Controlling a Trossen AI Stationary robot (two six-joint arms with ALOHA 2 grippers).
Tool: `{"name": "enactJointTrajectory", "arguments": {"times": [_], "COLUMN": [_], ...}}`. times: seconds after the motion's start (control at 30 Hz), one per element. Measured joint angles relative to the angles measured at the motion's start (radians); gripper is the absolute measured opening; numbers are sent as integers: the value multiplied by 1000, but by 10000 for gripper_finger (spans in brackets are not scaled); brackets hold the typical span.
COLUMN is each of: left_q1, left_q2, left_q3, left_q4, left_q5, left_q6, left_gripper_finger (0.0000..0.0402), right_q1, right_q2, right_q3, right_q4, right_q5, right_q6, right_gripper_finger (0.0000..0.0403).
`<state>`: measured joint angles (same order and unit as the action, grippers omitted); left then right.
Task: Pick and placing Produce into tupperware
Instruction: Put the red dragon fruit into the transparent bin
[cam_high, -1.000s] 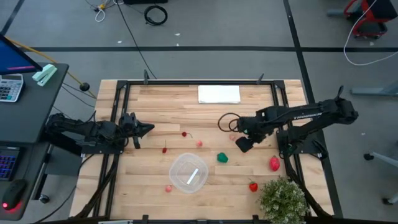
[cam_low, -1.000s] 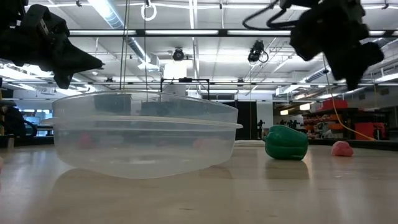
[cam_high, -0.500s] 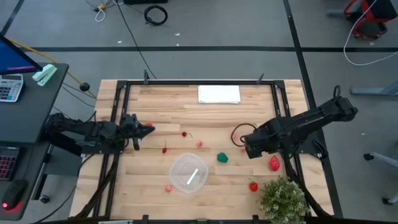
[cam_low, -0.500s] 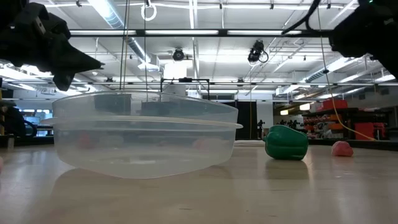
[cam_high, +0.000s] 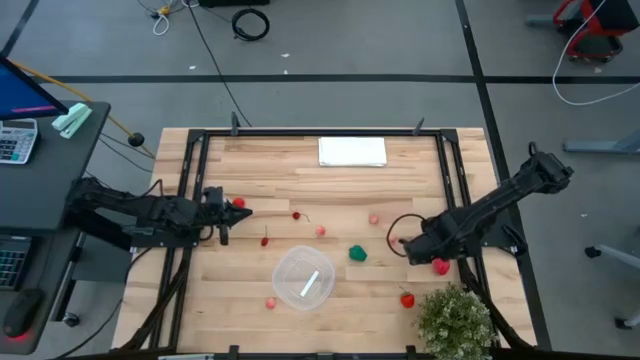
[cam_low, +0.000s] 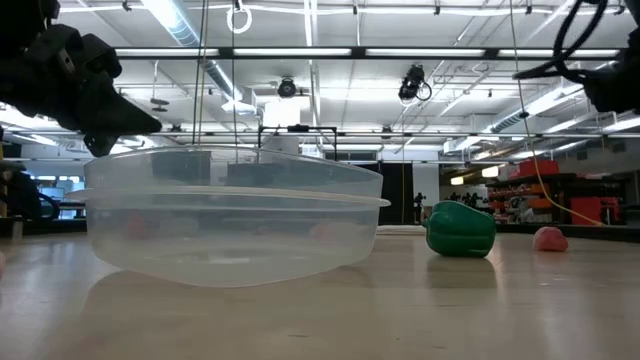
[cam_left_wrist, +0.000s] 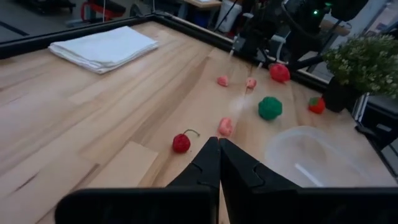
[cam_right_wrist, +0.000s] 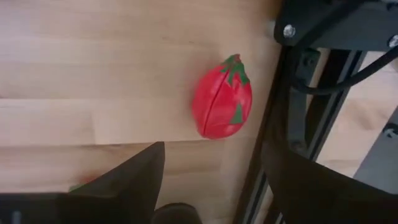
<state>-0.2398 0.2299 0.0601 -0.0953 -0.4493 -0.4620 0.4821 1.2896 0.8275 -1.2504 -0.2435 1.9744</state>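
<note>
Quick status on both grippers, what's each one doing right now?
Left gripper: shut, holding nothing, near the table's left edge.
Right gripper: open, empty, over the red produce piece by the right rail.

Clear round tupperware (cam_high: 303, 279) sits upright, empty, with produce (cam_high: 357, 253) scattered around it.
</note>
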Motion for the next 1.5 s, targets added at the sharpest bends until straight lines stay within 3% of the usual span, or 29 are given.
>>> {"name": "enactJointTrajectory", "arguments": {"times": [0.33,0.8,1.03,1.33,1.5], "left_q1": [0,0,0,0,0], "left_q2": [12,12,12,12,12], "left_q3": [-3,-3,-2,-2,-2], "left_q4": [26,27,20,19,18], "left_q5": [1,1,0,0,0], "left_q6": [0,-6,-26,-28,-28], "left_gripper_finger": [26,12,24,11,15], "right_q1": [20,20,20,20,20], "right_q2": [0,0,0,0,0], "right_q3": [-160,-274,-310,-315,-289], "right_q4": [170,285,344,370,389], "right_q5": [1,-57,-58,-49,36], "right_q6": [27,50,52,52,47], "right_gripper_finger": [276,277,273,253,249]}}
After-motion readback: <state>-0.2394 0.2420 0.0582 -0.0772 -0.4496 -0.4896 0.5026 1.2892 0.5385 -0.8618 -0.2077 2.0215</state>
